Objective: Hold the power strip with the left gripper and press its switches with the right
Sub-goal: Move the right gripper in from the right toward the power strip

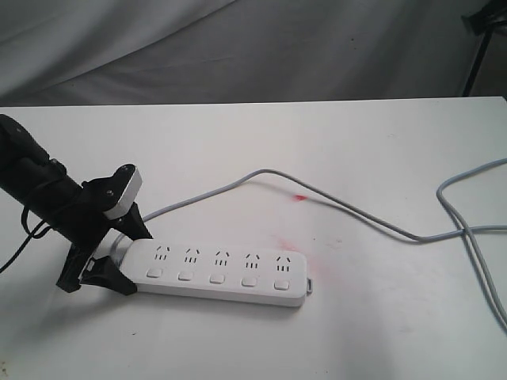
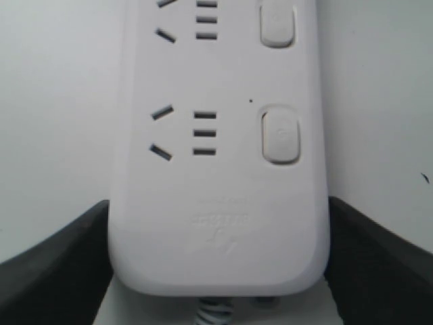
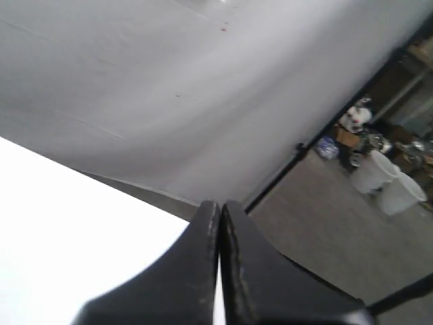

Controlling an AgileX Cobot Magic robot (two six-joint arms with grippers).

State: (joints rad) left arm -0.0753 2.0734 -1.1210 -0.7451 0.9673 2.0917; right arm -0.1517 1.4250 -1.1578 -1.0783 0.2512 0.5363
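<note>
the long flat white plastic power strip (image 1: 218,273) lies flat on the white worktop (image 1: 380,142), toward the near left part of it in the exterior view, with its socket face up and its grey cord (image 1: 356,210) looping off to the right; the black left claw (image 1: 131,257) sits at the cord end, and the left wrist view shows its two fingers (image 2: 54,271) against the strip's long edges, one on each side, so it reads as clamped on the strip; the holding step looks done

the five small white rounded-square switches (image 1: 216,278) run in one row along the near edge, one below each socket group, all uncovered; whether any has been pressed cannot be told from here

the black right claw (image 3: 220,206) is closed, its tips pressed together with nothing between them; it does not show in the exterior view, and its camera looks past the worktop edge to the grey backdrop, so it is probably well away from the strip

the pressing step is the one in hand; the next move calls for bringing the closed right tips over the row, lining them up on a single switch, then pushing straight down while the left claw steadies the strip against sliding or tipping
</note>
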